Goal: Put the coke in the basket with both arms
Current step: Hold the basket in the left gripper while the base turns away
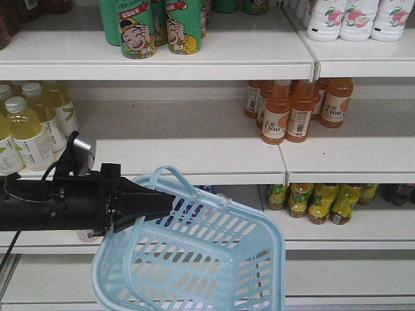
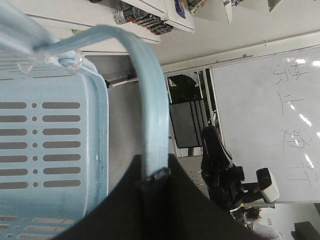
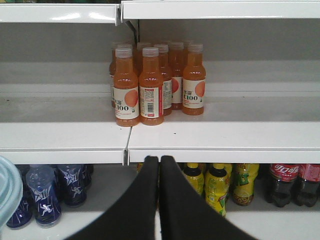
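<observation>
Left wrist | left tool (image 2: 154, 176) clamps basket (image 2: 55, 150) handle (image 2: 150, 100) | right tool (image 3: 159, 160) closed

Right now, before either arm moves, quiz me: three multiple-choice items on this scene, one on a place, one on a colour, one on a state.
1. The orange bottles stand on: A the top shelf; B the middle shelf; C the floor.
2. The basket is: A red; B pale blue; C green.
3. The right gripper is: A wide open; B shut on a bottle; C shut, empty.
Answers: B, they sit one board below the green cans; B, its slotted walls are pale blue; C, its jaws meet with nothing between.
</observation>
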Available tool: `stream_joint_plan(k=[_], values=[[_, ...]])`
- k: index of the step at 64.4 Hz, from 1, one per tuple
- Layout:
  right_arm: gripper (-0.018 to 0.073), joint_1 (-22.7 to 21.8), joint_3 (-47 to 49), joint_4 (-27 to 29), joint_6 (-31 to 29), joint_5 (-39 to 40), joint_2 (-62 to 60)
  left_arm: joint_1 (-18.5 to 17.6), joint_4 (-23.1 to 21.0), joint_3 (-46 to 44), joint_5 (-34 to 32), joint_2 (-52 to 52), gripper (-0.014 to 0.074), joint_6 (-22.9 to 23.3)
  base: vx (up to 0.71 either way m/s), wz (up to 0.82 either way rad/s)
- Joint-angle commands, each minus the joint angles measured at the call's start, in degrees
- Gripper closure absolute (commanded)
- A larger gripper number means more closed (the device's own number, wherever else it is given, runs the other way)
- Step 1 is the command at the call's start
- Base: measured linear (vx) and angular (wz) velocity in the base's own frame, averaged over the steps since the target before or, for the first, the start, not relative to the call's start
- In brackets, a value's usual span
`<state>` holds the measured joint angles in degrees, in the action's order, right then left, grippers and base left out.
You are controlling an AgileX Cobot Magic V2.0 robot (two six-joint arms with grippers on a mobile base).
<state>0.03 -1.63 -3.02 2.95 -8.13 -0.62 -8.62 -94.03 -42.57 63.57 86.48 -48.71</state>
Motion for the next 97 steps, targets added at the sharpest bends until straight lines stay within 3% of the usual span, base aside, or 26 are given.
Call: stream_joint_plan(k=[1, 41, 97], values=[[0.0568, 0.0, -0.6, -0.3, 0.2, 4.5, -1.0, -0.1, -4.4, -1.1, 3.8, -2.3, 0.0604, -0.2, 0.0, 0.0], [0.0568, 0.0, -0.6, -0.3, 0.2, 4.5, -1.0, -0.1, -4.4, -1.1, 3.8, -2.3, 0.0604, -0.2, -0.03, -0.14], [0.0568, 0.0, -0.6, -0.3, 0.2, 4.5, -1.0, -0.1, -4.4, -1.1, 3.8, -2.3, 0.0603, -0.2, -0.08, -0.49]])
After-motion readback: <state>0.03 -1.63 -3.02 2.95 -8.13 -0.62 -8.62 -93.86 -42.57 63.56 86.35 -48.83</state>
